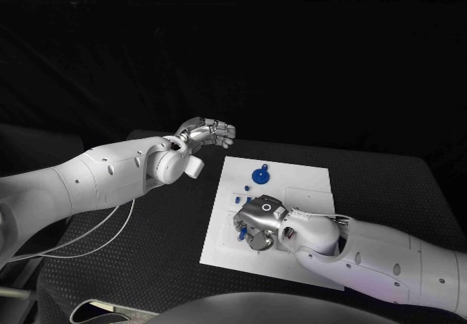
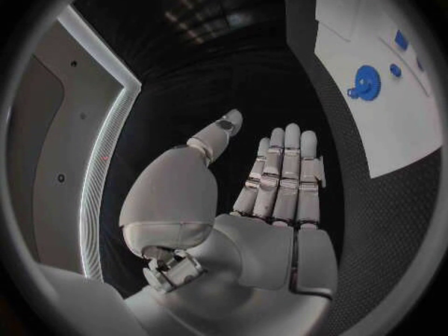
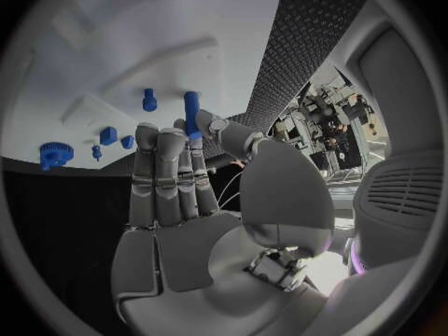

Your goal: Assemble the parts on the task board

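The white task board (image 1: 301, 202) lies mid-table. A blue gear (image 1: 261, 175) sits near its far edge, with small blue pieces (image 1: 239, 199) nearer the middle. My right hand (image 1: 261, 226) is low over the board's near left part. In the right wrist view a blue peg (image 3: 191, 113) is pinched between thumb and fingertip, the other fingers held straight. A shorter blue peg (image 3: 148, 99) stands on the board beyond it, and the gear (image 3: 56, 154) lies further off. My left hand (image 1: 206, 133) hangs raised off the board's far left corner, fingers straight and holding nothing (image 2: 280, 179).
The board (image 2: 373, 127) has raised white blocks and slots on its surface. Black cloth covers the table (image 1: 146, 256) around it. A white cable (image 1: 107, 233) loops under my left arm on the left side.
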